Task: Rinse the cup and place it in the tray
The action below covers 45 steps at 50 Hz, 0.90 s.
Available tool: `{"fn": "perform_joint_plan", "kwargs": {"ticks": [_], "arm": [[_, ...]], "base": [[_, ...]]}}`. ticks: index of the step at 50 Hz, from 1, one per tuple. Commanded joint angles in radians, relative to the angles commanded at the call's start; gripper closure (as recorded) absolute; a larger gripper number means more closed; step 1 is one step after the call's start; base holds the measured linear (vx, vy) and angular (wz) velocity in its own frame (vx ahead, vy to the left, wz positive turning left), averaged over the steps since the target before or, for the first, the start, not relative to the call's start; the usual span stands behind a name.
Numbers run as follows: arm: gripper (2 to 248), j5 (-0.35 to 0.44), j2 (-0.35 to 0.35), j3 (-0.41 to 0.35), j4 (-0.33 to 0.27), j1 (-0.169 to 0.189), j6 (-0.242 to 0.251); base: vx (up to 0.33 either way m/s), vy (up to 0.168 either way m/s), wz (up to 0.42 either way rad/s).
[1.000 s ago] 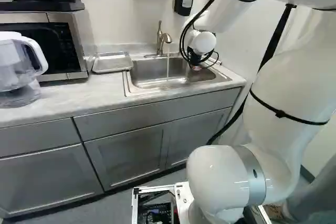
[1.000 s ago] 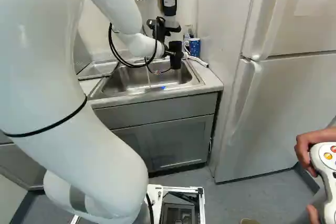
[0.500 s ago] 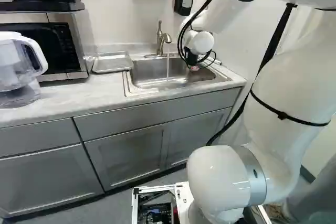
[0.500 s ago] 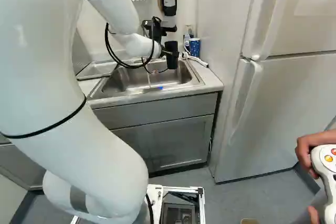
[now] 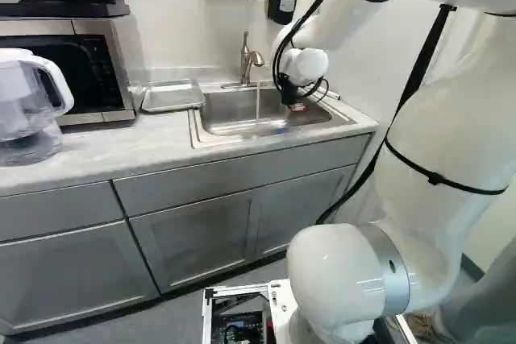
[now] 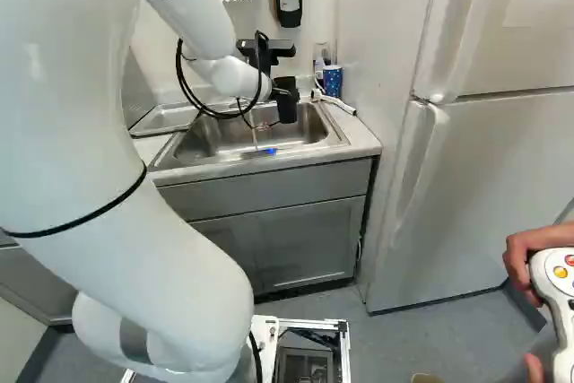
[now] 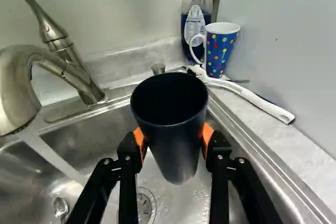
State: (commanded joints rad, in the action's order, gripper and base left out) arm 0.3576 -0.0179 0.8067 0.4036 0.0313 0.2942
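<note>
In the right base view my gripper [image 6: 279, 92] is over the sink's far right part with the black cup [image 6: 287, 100]. The wrist view shows the gripper [image 7: 173, 142] shut on the cup [image 7: 176, 140], one orange pad on each side, the dark opening facing up. Water [image 7: 50, 153] runs from the faucet [image 7: 58, 66] into the sink [image 7: 105, 135], beside the cup and apart from it. A metal tray [image 5: 172, 96] lies on the counter left of the sink in the left base view; nothing shows in it.
A spotted blue mug [image 7: 219, 51], a soap bottle [image 7: 194, 30] and a white brush [image 7: 252, 95] are at the sink's far right corner. A microwave [image 5: 64, 70] and pitcher [image 5: 28, 102] stand left of the tray. A fridge [image 6: 484, 168] is at the right.
The arm has shifted a little leftward in the right base view, carrying the held cup toward the running water and slightly lower. The base has not moved.
</note>
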Motion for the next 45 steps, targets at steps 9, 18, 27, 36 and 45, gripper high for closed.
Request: {"fn": "perform_joint_plan", "kwargs": {"ticks": [9,18,27,36,45], "arm": [[128,-0.038,0.001,-0.001,-0.039,-0.005,0.0],[128,-0.074,0.002,-0.002,-0.08,-0.012,0.0],[128,-0.103,0.003,-0.003,-0.126,-0.024,0.0],[128,-0.13,0.003,-0.003,-0.177,-0.038,0.0],[128,-0.157,0.008,-0.008,-0.228,-0.057,0.0]], "base": [[0.0,0.0,0.0],[0.0,0.0,0.0],[0.0,0.0,0.0],[0.0,0.0,0.0],[0.0,0.0,0.0]]}}
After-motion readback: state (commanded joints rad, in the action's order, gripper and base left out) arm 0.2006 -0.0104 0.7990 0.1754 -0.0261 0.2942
